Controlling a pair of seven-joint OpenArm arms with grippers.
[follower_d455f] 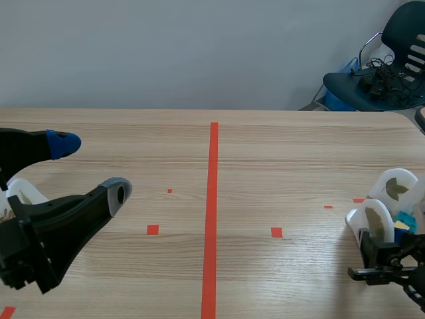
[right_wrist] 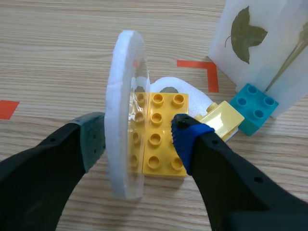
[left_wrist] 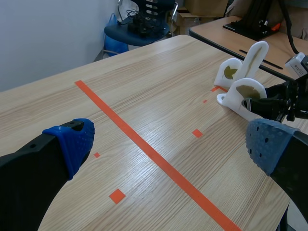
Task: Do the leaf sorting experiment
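Right hand point(right_wrist: 139, 136) sits low at the near right corner of the worktop point(follower_d455f: 279, 153), its two fingers spread to either side of a round white foam frame point(right_wrist: 122, 96) that stands on edge. The grey-green pad is just beside the frame's outer rim. The blue pad is apart from the frame's other face and hangs over a yellow brick point(right_wrist: 161, 137). Nothing is pinched between the pads. The yellow brick lies flat, studs up, against the foot of the frame, and some of its studs show through the frame's clear window. A pale yellow brick point(right_wrist: 220, 120) lies tilted at its far corner, and a teal brick point(right_wrist: 253, 107) lies just beyond that, at the foot of a second white frame point(right_wrist: 231, 57) with a lobed leaf point(right_wrist: 245, 32) pressed in it.

In the scene view both frames stand close together near the right edge, the round one nearer the robot.

Left hand point(follower_d455f: 91, 166) hangs over the left side of the worktop, well apart from the frames, on the other side of the red tape line point(follower_d455f: 213, 212). Its fingers are spread wide and hold nothing.

Beyond the far right corner stands a dark chair point(follower_d455f: 372, 86) with a tangle of cables on its seat.
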